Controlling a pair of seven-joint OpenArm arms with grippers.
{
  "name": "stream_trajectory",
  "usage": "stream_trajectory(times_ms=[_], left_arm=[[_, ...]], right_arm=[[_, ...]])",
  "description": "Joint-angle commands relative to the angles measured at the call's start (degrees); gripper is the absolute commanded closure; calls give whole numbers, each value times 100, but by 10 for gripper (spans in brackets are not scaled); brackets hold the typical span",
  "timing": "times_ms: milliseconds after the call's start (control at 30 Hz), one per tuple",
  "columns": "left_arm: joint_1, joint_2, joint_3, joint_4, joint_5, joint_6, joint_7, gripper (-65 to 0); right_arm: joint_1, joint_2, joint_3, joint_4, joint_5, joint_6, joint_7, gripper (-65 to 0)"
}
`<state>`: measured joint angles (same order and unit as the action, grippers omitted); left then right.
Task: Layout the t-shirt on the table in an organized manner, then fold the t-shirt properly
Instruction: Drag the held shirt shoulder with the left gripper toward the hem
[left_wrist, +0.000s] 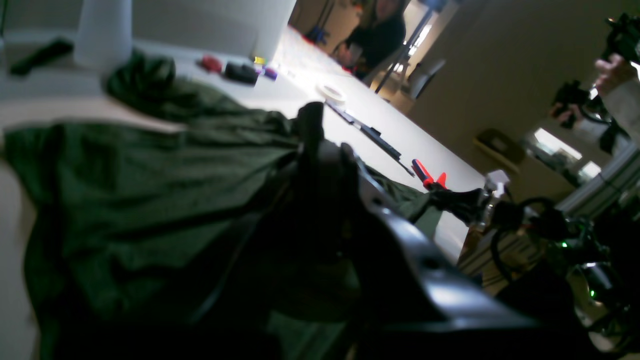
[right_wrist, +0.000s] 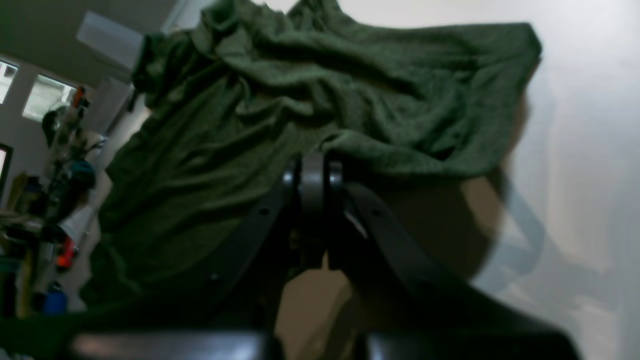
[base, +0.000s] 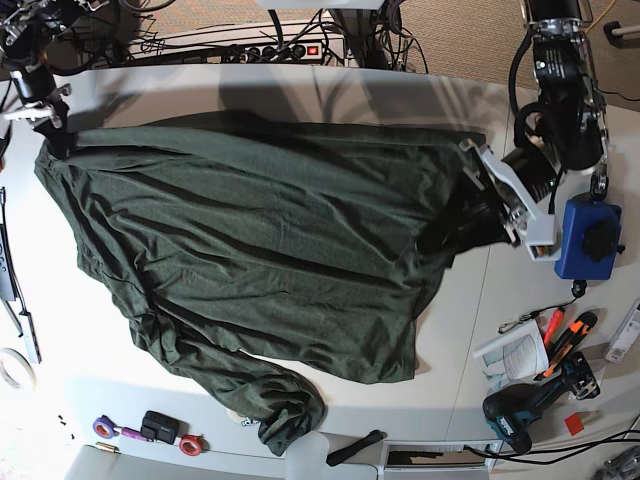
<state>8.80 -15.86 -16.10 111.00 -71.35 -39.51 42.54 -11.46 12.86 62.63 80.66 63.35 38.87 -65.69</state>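
Right gripper (right_wrist: 312, 167): jaws are clamped on the t-shirt (base: 260, 230)
Left gripper (left_wrist: 320, 150): jaws are pressed together on the t-shirt

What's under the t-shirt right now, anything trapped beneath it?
The t-shirt lies spread over the table; only white tabletop shows around its edges. Anything beneath the fabric is covered and cannot be seen.

No text or label is legible anywhere.
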Motion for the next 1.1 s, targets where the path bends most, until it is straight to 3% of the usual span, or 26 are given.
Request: stream_trajectory(times_ms=[0, 267, 667, 1067], left_arm=[[-105, -15, -22, 98, -138, -49, -149, 0], [-485, 0, -22, 98, 372, -49, -533, 0], [-1224, 0, -17, 98, 380, -49, -579, 0], [-1864, 0, -15, 98, 837, 131, -662, 0]], right_arm=[[15, 125, -76, 103, 33, 113, 162, 0], [17, -138, -557, 103, -837, 2, 621, 0], [4, -225, -557, 98, -907, -15, 708, 0], [2, -225, -557, 98, -927, -15, 723, 0]])
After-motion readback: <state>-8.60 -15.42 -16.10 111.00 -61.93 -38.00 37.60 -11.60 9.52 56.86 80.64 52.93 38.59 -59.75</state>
